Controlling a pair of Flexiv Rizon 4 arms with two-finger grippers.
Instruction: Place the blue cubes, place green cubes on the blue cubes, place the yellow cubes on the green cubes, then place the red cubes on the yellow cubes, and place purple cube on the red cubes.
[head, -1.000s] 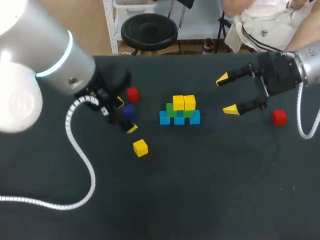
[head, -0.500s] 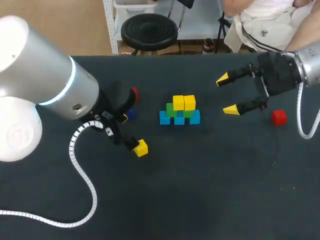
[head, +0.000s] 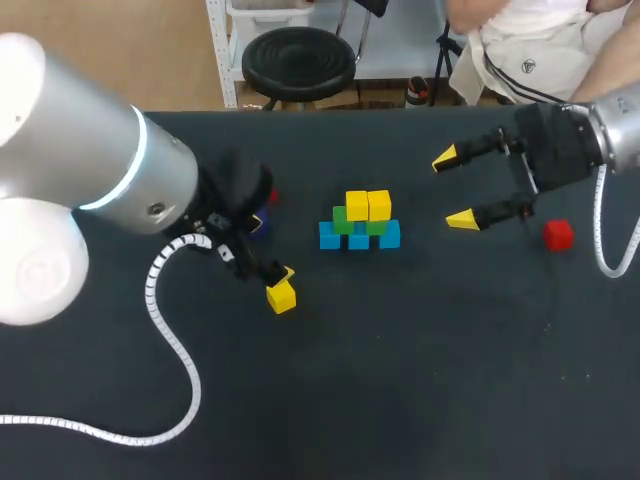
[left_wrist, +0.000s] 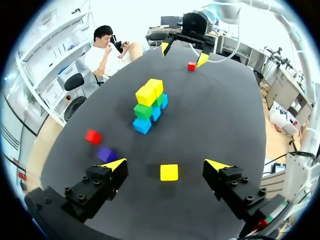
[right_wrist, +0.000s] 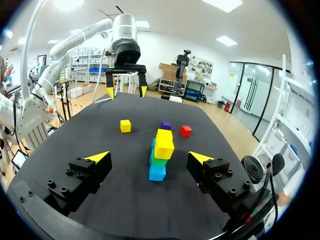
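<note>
The stack stands mid-table: three blue cubes (head: 359, 239), two green cubes (head: 343, 221) on them, two yellow cubes (head: 368, 204) on top. A loose yellow cube (head: 281, 296) lies to its front left; in the left wrist view this yellow cube (left_wrist: 169, 172) sits on the table just ahead of my open left gripper (left_wrist: 166, 163), untouched. The left gripper (head: 270, 244) partly hides a purple cube (head: 258, 226) and a red cube (head: 272, 195). Another red cube (head: 559, 235) lies at the right. My right gripper (head: 453, 188) hangs open and empty between it and the stack.
The black tabletop (head: 420, 380) carries nothing else. My left arm's white cable (head: 170, 340) loops over the table's front left. The right arm's cable (head: 603, 240) hangs near the right edge, beside the red cube.
My left gripper has swung from over the purple cube toward the front, closer to the loose yellow cube. The right arm and all cubes have stayed put.
</note>
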